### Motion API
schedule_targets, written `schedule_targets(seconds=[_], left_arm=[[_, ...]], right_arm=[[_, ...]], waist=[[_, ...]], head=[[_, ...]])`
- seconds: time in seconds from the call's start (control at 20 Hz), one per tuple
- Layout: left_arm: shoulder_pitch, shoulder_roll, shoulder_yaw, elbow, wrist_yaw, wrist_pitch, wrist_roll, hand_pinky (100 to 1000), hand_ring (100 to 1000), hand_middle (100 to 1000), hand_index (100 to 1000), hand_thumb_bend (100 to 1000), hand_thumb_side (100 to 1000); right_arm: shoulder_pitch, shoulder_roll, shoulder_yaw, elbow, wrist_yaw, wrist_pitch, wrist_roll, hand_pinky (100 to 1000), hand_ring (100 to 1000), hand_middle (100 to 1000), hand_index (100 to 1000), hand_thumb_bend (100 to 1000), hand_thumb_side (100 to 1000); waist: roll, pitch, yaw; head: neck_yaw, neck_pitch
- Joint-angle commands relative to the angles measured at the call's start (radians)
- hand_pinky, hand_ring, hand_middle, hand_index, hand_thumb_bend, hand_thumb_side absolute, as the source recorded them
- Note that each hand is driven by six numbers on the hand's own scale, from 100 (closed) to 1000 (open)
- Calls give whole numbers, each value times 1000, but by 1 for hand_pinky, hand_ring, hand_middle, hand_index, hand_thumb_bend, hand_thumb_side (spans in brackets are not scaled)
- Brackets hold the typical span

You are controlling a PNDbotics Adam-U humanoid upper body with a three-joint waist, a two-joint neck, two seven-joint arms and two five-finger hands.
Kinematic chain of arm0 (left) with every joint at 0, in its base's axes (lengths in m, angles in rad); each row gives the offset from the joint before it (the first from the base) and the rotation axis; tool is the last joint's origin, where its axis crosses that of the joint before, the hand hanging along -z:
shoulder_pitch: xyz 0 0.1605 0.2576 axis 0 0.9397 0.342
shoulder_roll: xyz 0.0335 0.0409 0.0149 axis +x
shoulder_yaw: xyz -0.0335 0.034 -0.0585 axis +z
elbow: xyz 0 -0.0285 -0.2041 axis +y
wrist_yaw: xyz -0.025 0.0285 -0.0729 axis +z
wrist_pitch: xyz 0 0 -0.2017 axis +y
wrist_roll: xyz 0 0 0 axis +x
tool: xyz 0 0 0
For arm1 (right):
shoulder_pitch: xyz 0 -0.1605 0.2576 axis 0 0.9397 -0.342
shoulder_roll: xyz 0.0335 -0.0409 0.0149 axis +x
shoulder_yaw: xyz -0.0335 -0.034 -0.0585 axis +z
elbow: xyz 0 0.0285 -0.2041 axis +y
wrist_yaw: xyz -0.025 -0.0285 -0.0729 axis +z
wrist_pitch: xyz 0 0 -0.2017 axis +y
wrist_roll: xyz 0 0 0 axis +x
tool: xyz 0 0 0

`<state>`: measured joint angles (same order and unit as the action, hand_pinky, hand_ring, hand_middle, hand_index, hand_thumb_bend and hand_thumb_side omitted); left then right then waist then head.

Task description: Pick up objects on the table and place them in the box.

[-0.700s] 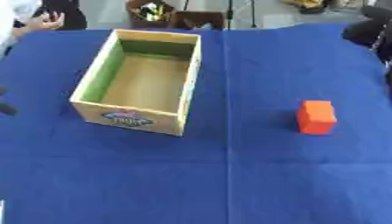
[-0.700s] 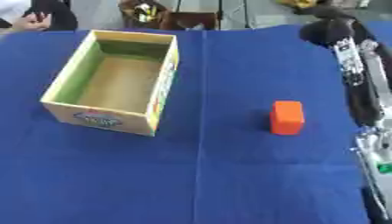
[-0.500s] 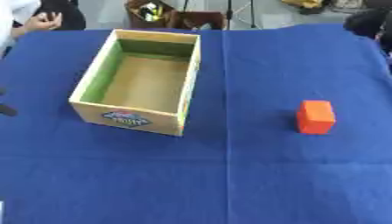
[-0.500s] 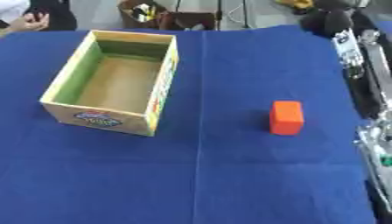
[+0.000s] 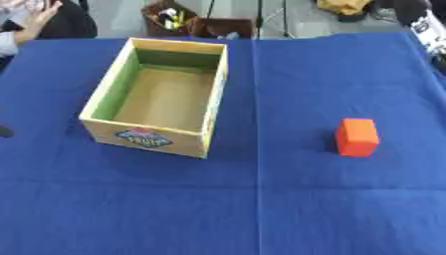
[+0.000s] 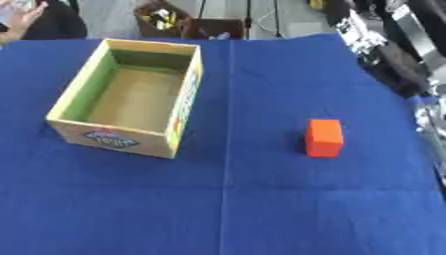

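Observation:
An open cardboard box (image 5: 202, 119) with a green inner wall stands left of centre on the blue cloth; only its bare brown floor shows inside. An orange block (image 6: 324, 137) sits alone on the cloth, to the right of the box. My right arm (image 6: 383, 47), black with silver parts, runs along the right edge in the right eye view, well above and to the right of the block. More silver parts (image 6: 428, 124) of it show lower on that edge, and the hand's state is unclear there. A dark tip (image 5: 4, 131) at the left edge may be my left hand.
The blue cloth (image 5: 261, 209) covers the whole table, with wide room in front of the box and block. Beyond the far edge stand a basket of tools (image 5: 174, 17) and tripod legs. A person's hand (image 5: 39, 17) is raised at the far left corner, off the table.
My right arm has drawn back a little toward the upper right edge. The box and the orange block have stayed where they were.

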<state>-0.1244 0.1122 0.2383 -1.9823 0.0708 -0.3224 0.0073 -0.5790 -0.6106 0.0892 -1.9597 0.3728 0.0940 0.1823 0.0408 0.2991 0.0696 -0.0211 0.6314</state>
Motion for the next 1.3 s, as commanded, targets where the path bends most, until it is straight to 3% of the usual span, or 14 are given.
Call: schedule_targets(seconds=[0.05,0.4,0.95,1.05,1.2,1.3], left_arm=[[1,6,-4,-18,0,2,-3,427,628,548,818,374,847],[9,-1,-6,-18,-1,0,-9,427,628,548,818,379,851],[10,-2,-2,-18,-5,-4,-4,427,627,548,818,380,849],[10,-3,-1,-18,-6,-3,-5,427,627,548,818,380,849],[11,-4,-1,-18,-8,-2,-5,427,627,548,818,380,848],[12,-4,-1,-18,-8,-3,-5,427,626,548,818,380,848]], right_arm=[[-49,-69,20,21,57,-6,85,826,799,755,901,321,1000],[-117,-120,36,78,154,-54,203,840,822,765,892,434,1000],[-183,-196,63,139,171,-162,389,869,869,808,949,607,1000],[-194,-212,73,149,169,-177,422,870,875,814,954,628,971],[-208,-228,88,165,178,-197,479,881,894,835,974,681,790],[-218,-234,99,177,189,-210,538,889,906,848,987,668,695]], waist=[[6,-20,-10],[33,-16,-40],[31,-10,-32],[30,-9,-31],[31,-8,-31],[31,-7,-32]], head=[[-1,-15],[4,-25],[17,-18],[20,-3],[27,27],[31,40]])
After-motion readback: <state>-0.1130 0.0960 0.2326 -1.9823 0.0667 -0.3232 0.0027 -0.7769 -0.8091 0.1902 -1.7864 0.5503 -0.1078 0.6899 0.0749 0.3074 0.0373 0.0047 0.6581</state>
